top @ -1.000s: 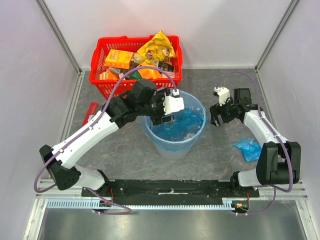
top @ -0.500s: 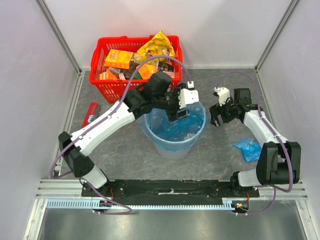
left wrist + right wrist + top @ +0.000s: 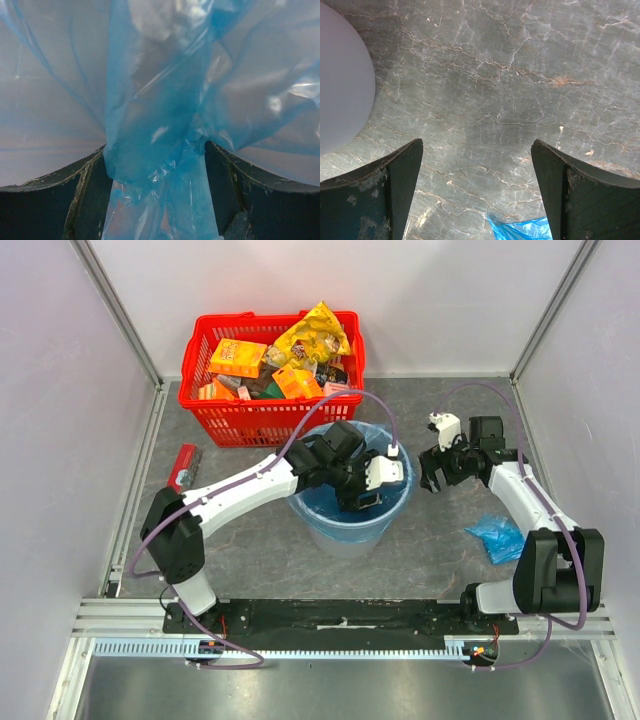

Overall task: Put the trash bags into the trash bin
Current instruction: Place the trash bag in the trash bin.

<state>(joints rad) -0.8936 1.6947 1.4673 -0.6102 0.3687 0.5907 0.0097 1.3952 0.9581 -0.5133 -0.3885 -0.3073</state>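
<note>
Over the middle of the table [image 3: 250, 540], the left arm stretches out from its base and bends down over the rim of the trash bin [image 3: 330, 532], so that the left end effector [image 3: 362, 492] sits low inside it. Its fingers [image 3: 85, 195] stand spread wide, and a bunched fold of the blue trash bag [image 3: 155, 125] fills the gap between them, touching both inner faces. The rest of that film lines the bin and drapes over its rim.

The right arm folds upward from its base and reaches forward, holding the right end effector [image 3: 436, 472] over bare table just to the right of the bin. Its fingers [image 3: 395, 175] are wide apart with nothing between them. A second trash bag [image 3: 495, 537] lies crumpled on the table near the right arm's base, well apart from the bin.
</note>
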